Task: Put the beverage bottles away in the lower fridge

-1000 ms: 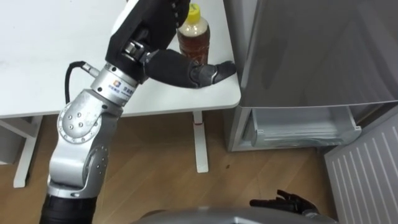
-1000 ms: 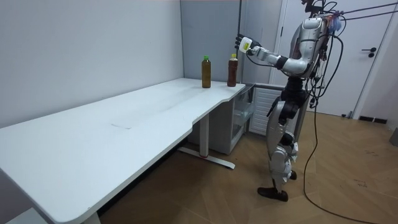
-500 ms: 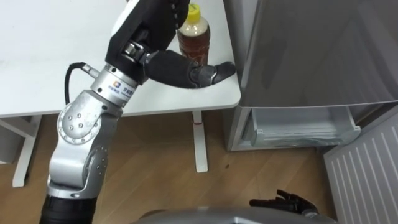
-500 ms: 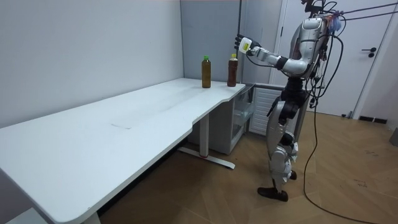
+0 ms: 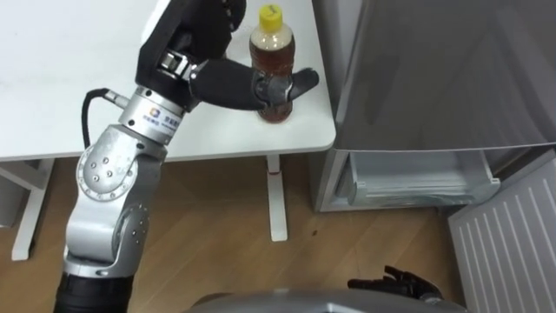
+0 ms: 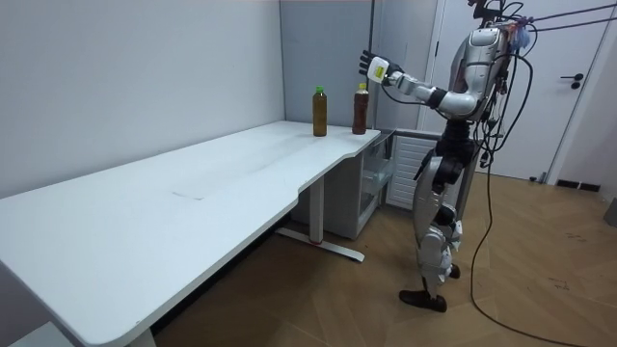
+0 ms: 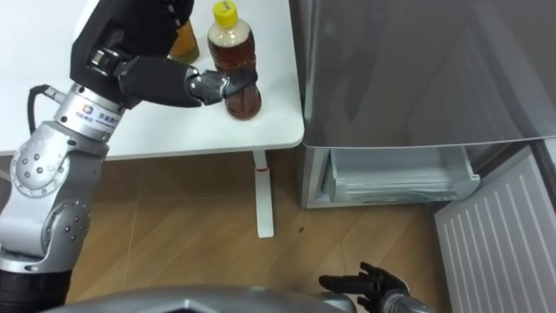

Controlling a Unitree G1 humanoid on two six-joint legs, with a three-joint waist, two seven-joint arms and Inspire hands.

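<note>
thumb and fingers of the left hand [image 5: 228,83] are spread and grip nothing. in the room view the hand hangs above the yellow-capped bottle [image 5: 273,54], on the robot's side of it. so the thumb crossing the bottle at upper centre of the left eye view lies in front of it, not round it. the wide spread looks like readiness to come down round the bottle.

the right hand [image 5: 395,283] shows at the bottom edge, right of centre, fingers loose and idle.

the bottle stands upright by the corner of the white desk [image 5: 52,104], the drink nearest the grey fridge [image 5: 434,69]. a green-capped bottle [image 6: 319,111] stands beside it, further along the desk. neither drink is in the fridge yet.

at lower right the fridge's lower compartment [image 5: 426,178] is open, its door [image 5: 512,235] swung out over the wooden floor [image 5: 217,217], apparently to receive the drinks.
</note>
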